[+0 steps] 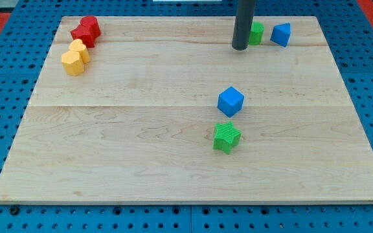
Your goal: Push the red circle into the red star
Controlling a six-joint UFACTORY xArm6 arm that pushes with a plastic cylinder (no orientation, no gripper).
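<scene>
**Tip far from the reds — a long crossing ahead**

My tip (240, 47) is a bare rod end with no claw to spread or pinch, so there is no grip state to tell. It sits near the view's top, just left of a green block (257, 32), with a blue block (280, 34) beyond. The red blocks (86, 30) lie well apart from it in the top-left corner, pressed together — which is circle and which star I cannot tell, and they look already joined. Two yellow blocks (75, 58) sit just below them. The risks, as I judge them: a push from the right could drive the reds off the board (173, 162) edge, or clip the yellows and scatter the pair. The blue cube (230, 101) and green star (226, 136) are out of the way.
</scene>
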